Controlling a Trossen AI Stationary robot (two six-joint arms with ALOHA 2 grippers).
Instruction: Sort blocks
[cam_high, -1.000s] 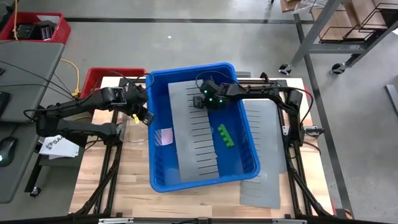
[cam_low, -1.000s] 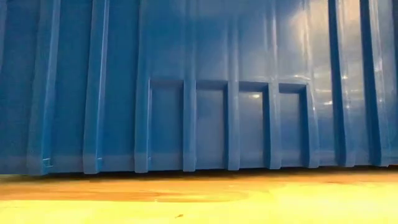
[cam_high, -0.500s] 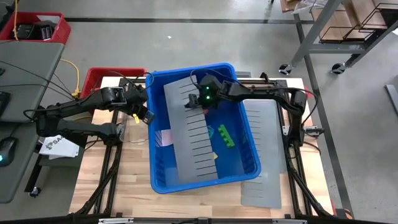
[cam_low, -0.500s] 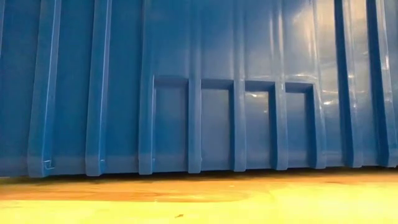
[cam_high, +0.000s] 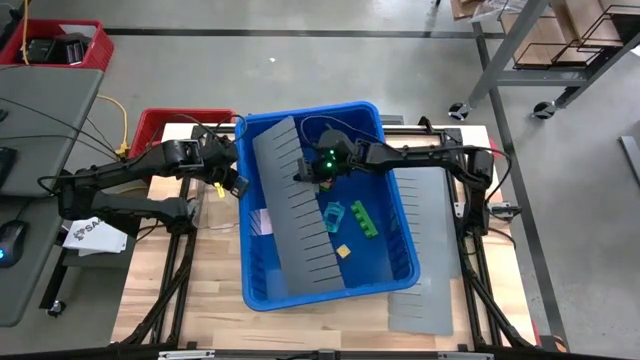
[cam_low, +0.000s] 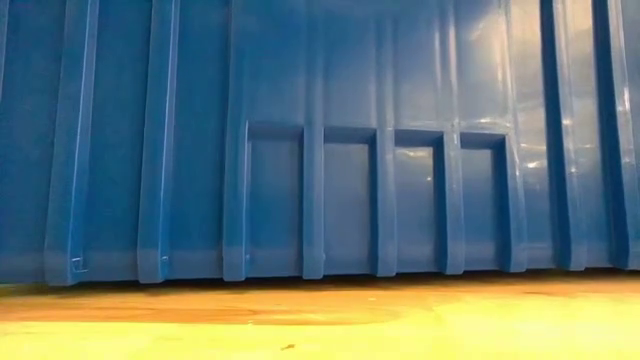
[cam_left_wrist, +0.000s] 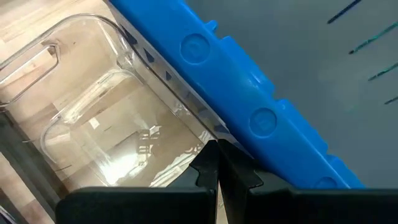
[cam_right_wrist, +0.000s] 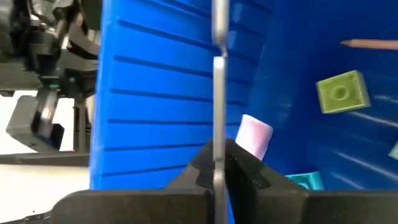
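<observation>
The blue bin stands mid-table. Its near wall fills the low view. Inside it a grey slotted divider panel stands tilted, raised by my right gripper, which is shut on it. Beside the panel, blocks lie on the bin floor: teal, green, yellow. A pink block lies close behind the panel. My left gripper is shut and holds nothing. It hangs outside the bin's left wall, over a clear plastic tub. My right gripper pinches the panel's slotted long edge between its two fingers, near the panel's far end. The fingers come from the table's right, slanting down, across that edge. That side is lifted, and the panel's opposite long edge stays low by the bin's left wall.
A second grey panel lies flat on the table at the bin's right, partly under it. A red crate sits behind the left arm. Bare wooden table shows at the near left.
My right gripper has risen and gone toward the table's left, taking the panel's slotted edge with it. The panel has tipped from lying flat to leaning toward the bin's left wall. The teal and yellow blocks under it now show.
</observation>
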